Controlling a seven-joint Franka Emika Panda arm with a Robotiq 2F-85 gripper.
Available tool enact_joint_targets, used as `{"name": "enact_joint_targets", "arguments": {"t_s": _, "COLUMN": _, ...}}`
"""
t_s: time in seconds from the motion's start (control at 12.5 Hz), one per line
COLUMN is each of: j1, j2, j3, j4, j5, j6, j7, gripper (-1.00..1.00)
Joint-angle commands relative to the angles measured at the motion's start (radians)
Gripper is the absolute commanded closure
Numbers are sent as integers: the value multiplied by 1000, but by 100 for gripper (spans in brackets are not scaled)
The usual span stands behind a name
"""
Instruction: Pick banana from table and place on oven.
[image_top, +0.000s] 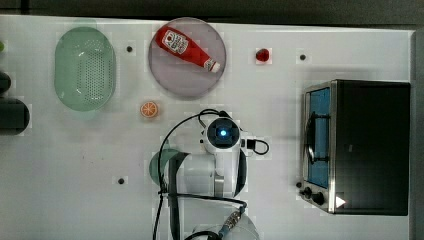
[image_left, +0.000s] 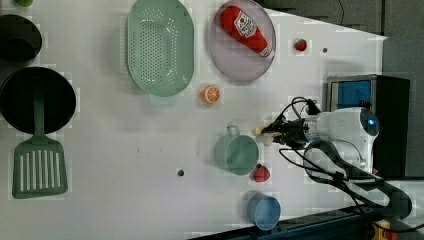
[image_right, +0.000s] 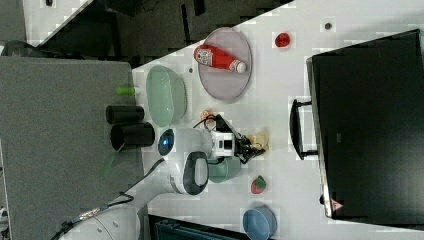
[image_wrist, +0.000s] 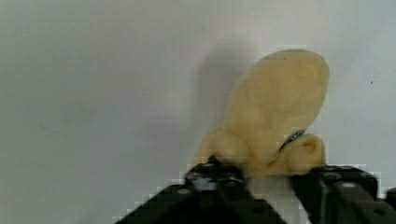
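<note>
The banana (image_wrist: 275, 112), pale yellow with splayed peel strips, lies on the white table (image_top: 75, 165). My gripper (image_wrist: 268, 175) reaches down over its near end, with a black finger pressed against the peel on each side. In the left view the banana (image_left: 264, 134) peeks out at the gripper (image_left: 274, 134), just beside a green mug. The right view has the banana (image_right: 261, 141) at my fingertips, a short gap from the oven's handle. The oven (image_top: 370, 145), black-topped with a blue glass door, stands at the top view's right. In the top view my arm hides the banana.
A green mug (image_left: 237, 154), a red strawberry (image_left: 260, 173) and a blue cup (image_left: 264, 211) stand close to the gripper. Farther off are an orange slice (image_left: 211, 94), a ketchup bottle (image_left: 247, 30) on a plate, a green colander (image_left: 160, 45) and a spatula (image_left: 39, 167).
</note>
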Motion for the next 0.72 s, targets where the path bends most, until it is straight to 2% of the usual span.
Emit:
{"name": "enact_joint_targets", "arguments": {"t_s": 0.08, "j1": -14, "j2": -57, "j3": 3, "j4": 1, "j5": -16, "j6": 25, "j7": 28, "gripper": 50}}
{"name": "enact_joint_targets", "arguments": {"t_s": 0.4, "j1": -14, "j2": -245, "j3": 4, "j4": 10, "j5": -16, "j6": -17, "j7": 28, "gripper": 50}}
{"name": "enact_joint_targets", "arguments": {"t_s": 0.72, "j1": -11, "j2": -449, "j3": 6, "j4": 122, "j5": -15, "j6": -374, "j7": 28, "gripper": 50}}
